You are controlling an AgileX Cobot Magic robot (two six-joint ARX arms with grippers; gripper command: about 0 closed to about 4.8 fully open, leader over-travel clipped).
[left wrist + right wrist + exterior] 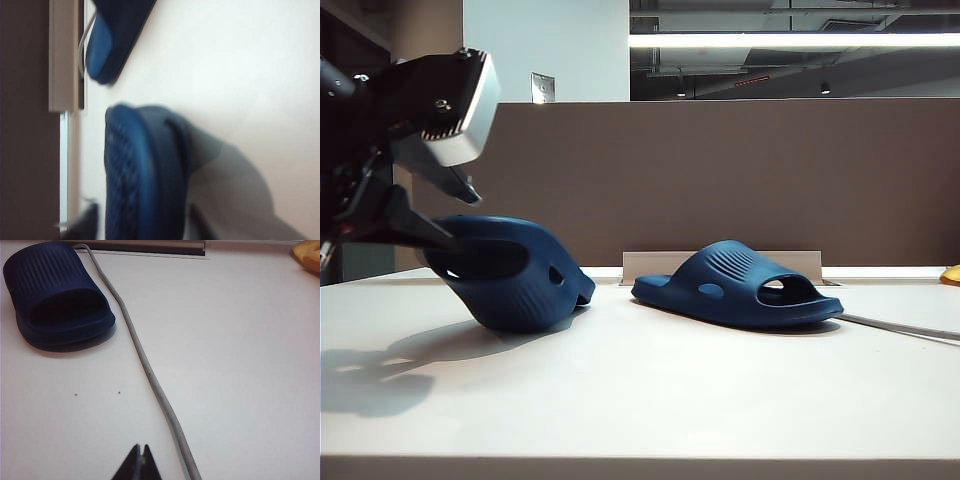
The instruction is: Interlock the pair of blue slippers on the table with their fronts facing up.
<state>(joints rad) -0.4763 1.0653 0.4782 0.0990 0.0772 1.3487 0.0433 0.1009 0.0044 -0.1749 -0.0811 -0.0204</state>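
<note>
One blue slipper is tipped up on its side at the left of the table, only its lower edge touching. My left gripper is closing on it. In the blurred left wrist view its two dark fingers flank the slipper around the left gripper's midpoint. The other blue slipper lies flat, sole down, at the middle right, apart from the first, and shows in both wrist views. My right gripper is shut on nothing, hovering over bare table; the exterior view does not show it.
A grey cable runs across the table from beside the flat slipper toward the right gripper and shows at the right edge. A yellow object sits at the far right. A brown partition stands behind the table.
</note>
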